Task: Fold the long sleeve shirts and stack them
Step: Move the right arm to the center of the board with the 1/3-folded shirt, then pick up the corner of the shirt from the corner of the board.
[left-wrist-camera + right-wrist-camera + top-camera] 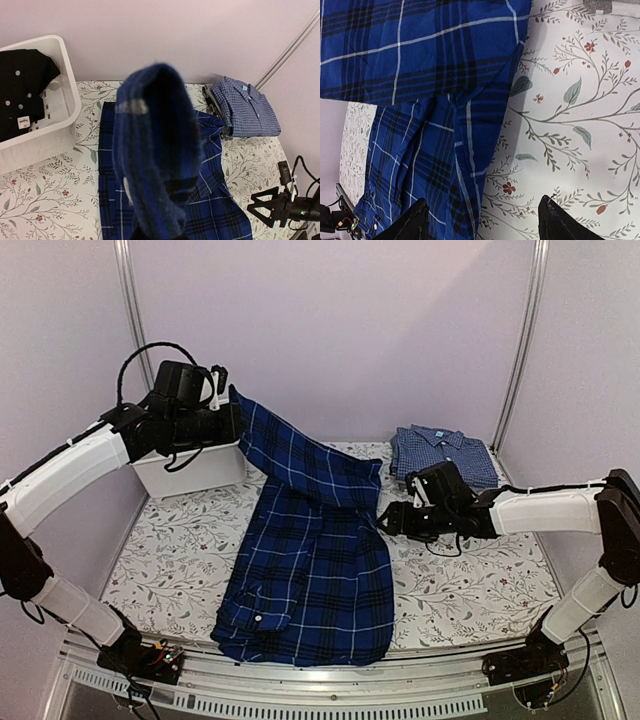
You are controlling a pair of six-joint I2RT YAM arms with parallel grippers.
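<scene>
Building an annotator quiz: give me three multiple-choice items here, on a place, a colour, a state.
1. The folded light-blue fine-checked shirt lies A) far right on the floral table B) near left C) in a gripper
2. The garment in the white plastic bin is A) red B) black C) yellow
3. The left gripper is A) open B) shut on the navy-and-royal-blue plaid shirt C) on the table
Answers: A, it sits far right; B, black cloth shows; B, plaid hangs from it.
</scene>
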